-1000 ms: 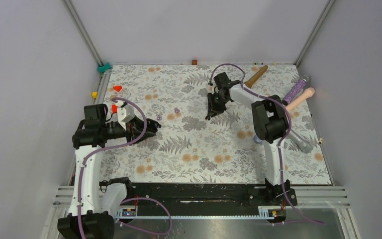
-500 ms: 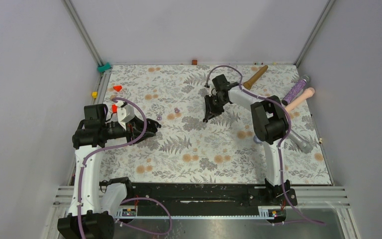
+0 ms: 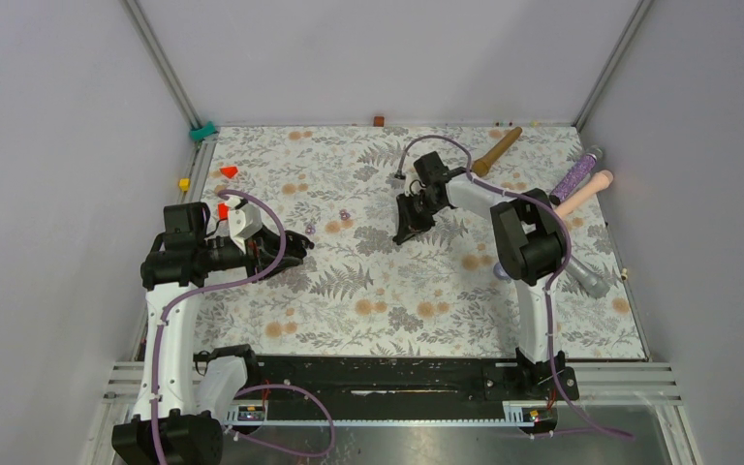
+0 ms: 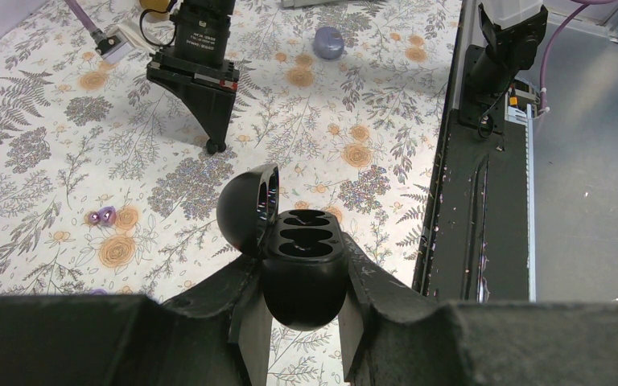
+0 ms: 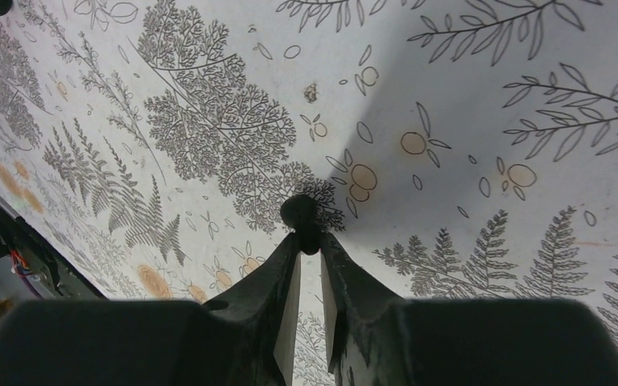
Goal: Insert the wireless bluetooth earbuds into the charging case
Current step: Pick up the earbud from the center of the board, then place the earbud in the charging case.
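Shifted a little toward the case [image 4: 304, 277], the right gripper [image 5: 306, 239] is clamped on a black bud [image 5: 298, 211], whose long axis runs along the fingers [image 5: 278, 273], head outward. The case is gripped by the left gripper [image 4: 301, 299], its lid [image 4: 247, 211] standing open; bare mat [image 3: 378, 281] is seen between them.

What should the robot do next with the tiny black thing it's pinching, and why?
Probably carry the black earbud, pinched in the right gripper, over to the charging case. The left gripper holds that case with its lid open, and both sockets look empty.
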`<move>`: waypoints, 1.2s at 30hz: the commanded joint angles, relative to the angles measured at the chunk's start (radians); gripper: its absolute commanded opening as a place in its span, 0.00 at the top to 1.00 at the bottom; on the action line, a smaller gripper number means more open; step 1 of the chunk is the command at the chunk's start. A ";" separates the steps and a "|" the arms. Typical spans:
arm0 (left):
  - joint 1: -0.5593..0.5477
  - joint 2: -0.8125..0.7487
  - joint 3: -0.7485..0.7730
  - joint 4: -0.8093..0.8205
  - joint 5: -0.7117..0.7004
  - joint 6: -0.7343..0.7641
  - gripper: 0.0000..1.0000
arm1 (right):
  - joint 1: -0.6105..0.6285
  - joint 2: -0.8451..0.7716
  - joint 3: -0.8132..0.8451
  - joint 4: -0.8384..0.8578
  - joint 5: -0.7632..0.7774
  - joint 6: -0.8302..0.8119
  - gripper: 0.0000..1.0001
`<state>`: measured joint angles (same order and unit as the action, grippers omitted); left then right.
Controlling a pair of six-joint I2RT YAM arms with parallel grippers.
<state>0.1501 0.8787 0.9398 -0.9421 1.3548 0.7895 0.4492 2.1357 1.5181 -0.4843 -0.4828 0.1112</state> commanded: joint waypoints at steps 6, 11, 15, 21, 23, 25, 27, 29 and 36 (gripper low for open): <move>0.008 -0.012 -0.004 0.022 0.052 0.029 1.00 | 0.038 -0.063 -0.006 0.011 -0.047 -0.034 0.87; 0.008 -0.012 -0.006 0.022 0.057 0.031 1.00 | 0.037 -0.138 -0.003 0.012 -0.020 -0.076 0.91; 0.009 -0.008 -0.007 0.022 0.064 0.034 1.00 | 0.037 -0.261 -0.001 0.010 -0.001 -0.106 0.91; 0.006 0.003 -0.007 0.021 0.092 0.035 1.00 | 0.039 -0.459 0.007 -0.027 0.002 -0.167 0.90; 0.006 0.007 -0.007 0.021 0.105 0.034 1.00 | 0.039 -0.518 0.001 -0.027 -0.008 -0.174 0.90; 0.006 0.011 -0.007 0.021 0.113 0.034 1.00 | 0.042 -0.573 -0.002 -0.028 -0.014 -0.183 0.90; 0.005 0.014 -0.006 0.021 0.120 0.034 1.00 | 0.047 -0.625 -0.006 -0.025 -0.023 -0.192 0.90; 0.002 0.017 -0.003 0.021 0.125 0.035 1.00 | 0.054 -0.673 -0.015 -0.008 -0.040 -0.191 0.90; -0.100 0.066 0.042 0.015 0.084 0.046 1.00 | 0.092 -0.808 -0.057 0.054 -0.098 -0.182 0.89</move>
<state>0.1211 0.9089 0.9398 -0.9421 1.4178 0.8001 0.5140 1.3994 1.4811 -0.4778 -0.5262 -0.0608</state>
